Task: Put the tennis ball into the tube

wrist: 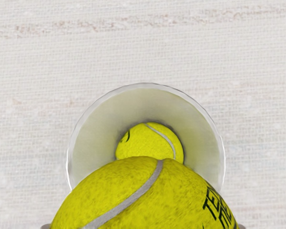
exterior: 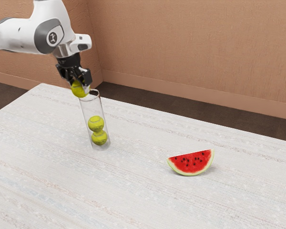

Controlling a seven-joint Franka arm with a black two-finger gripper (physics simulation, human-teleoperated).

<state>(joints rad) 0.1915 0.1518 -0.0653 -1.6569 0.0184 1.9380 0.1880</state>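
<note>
Yellow-green fuzz up at the tube's mouth, and what a spot to be in! Exterior view first: the fingers (exterior: 87, 78) are closed on the tennis ball (exterior: 78, 90), gripping it just above the clear, slender tube (exterior: 103, 109), over its side toward the exterior view's left. Whether ball and tube touch, I can't tell. Inside the tube, two more: an upper ball (exterior: 96, 123) sits on a lower ball (exterior: 99, 138). Well apart from the tube, toward the exterior view's right, lies a half-moon watermelon slice (exterior: 190, 163), red flesh, black seeds, pale green rind. Beneath it all, an off-white, streaky surface (exterior: 138, 191); behind the tube, a rough tan wall (exterior: 195, 47).

Over to the wrist view, and here's the detail: black lettering (wrist: 213, 205) and a smooth grey seam (wrist: 133, 197) on the held ball, which overlaps the tube's round, glassy rim (wrist: 146, 84). The surface's weave looks fine-gridded around the tube.
</note>
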